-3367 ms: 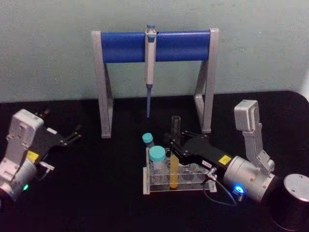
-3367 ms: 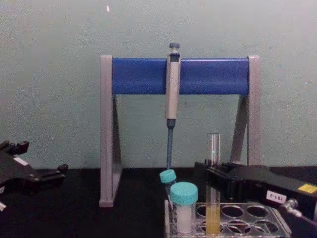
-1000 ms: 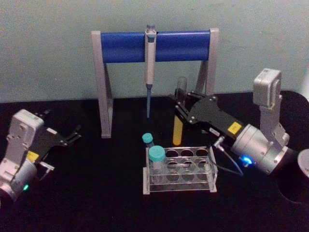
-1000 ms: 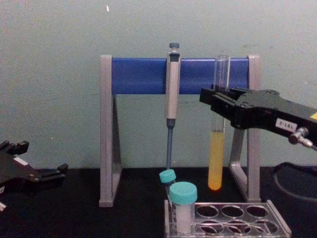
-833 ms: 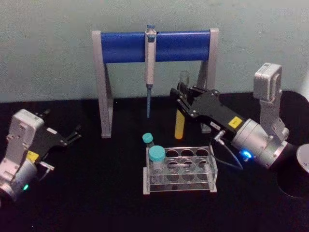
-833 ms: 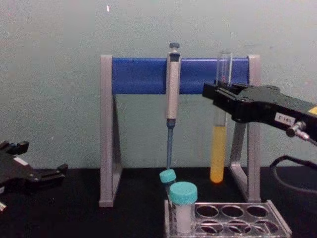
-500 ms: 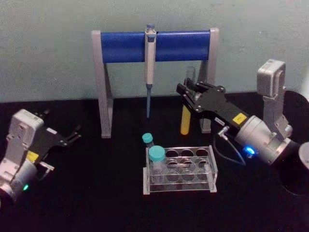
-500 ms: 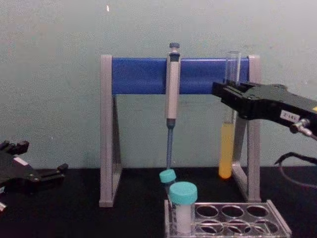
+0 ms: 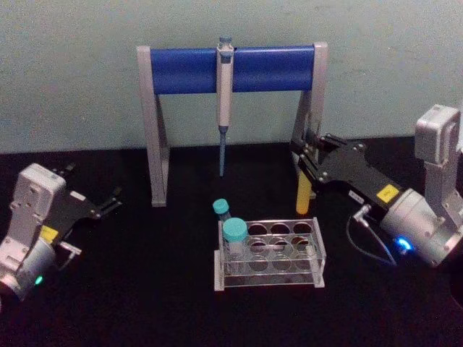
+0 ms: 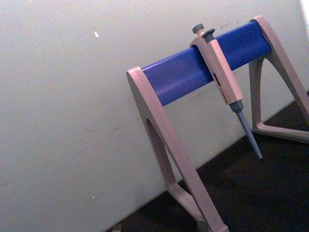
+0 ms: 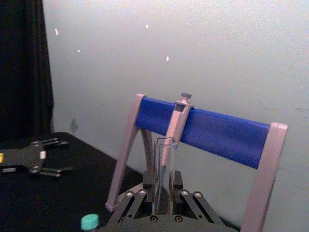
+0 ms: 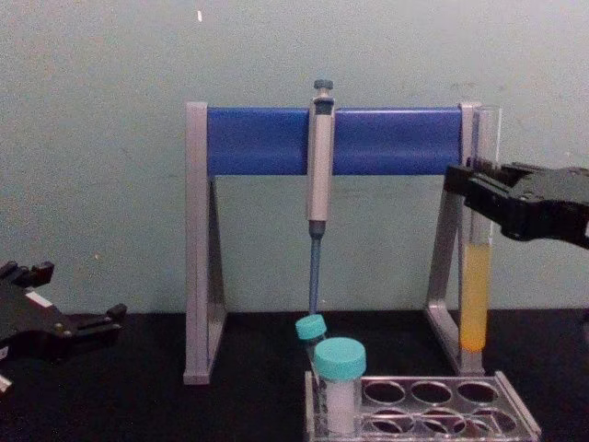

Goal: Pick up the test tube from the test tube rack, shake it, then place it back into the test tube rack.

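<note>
My right gripper [image 9: 307, 157] is shut on the test tube [image 9: 304, 196], a slim clear tube with yellow-orange liquid in its lower part. It hangs upright in the air, behind and to the right of the clear test tube rack [image 9: 269, 283]. In the chest view the test tube [image 12: 475, 295] hangs in front of the stand's right leg, above the test tube rack [image 12: 519, 416], with the right gripper [image 12: 479, 195] around its upper half. The right wrist view shows the test tube [image 11: 163, 164] between the fingers [image 11: 177, 181]. My left gripper [image 9: 107, 202] rests open at the far left.
A grey-and-blue pipette stand [image 9: 231, 69] with a hanging pipette [image 9: 224, 87] stands behind the rack. A teal-capped vial [image 9: 234, 235] and a small slanted teal-capped tube [image 9: 221, 209] sit at the rack's left end. Black table surface lies around the rack.
My right gripper has carried the test tube up out of the rack, then to the right and slightly down. The left arm has not moved.
</note>
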You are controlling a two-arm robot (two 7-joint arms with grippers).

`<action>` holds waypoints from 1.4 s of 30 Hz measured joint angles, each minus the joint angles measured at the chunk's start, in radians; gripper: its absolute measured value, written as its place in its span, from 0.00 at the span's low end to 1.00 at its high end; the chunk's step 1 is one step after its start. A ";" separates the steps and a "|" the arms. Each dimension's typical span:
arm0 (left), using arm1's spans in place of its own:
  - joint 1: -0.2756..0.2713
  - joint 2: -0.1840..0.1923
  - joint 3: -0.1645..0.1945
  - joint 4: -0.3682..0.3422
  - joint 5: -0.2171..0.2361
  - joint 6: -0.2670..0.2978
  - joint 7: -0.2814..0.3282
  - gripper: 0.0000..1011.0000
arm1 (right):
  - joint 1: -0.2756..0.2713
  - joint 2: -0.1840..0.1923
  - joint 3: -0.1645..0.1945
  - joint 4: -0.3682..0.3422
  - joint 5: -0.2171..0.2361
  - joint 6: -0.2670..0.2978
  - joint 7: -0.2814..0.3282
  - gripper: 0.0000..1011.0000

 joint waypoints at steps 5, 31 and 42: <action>0.000 0.000 0.000 0.000 0.000 0.000 0.000 0.99 | -0.030 0.010 -0.001 -0.033 0.018 0.005 0.024 0.23; 0.000 0.000 0.000 0.000 0.000 0.000 0.000 0.99 | 0.095 -0.083 -0.060 0.131 0.024 -0.082 0.044 0.23; 0.000 0.000 0.000 0.000 0.000 0.000 0.000 0.99 | 0.075 -0.069 -0.038 0.101 -0.032 -0.070 0.004 0.23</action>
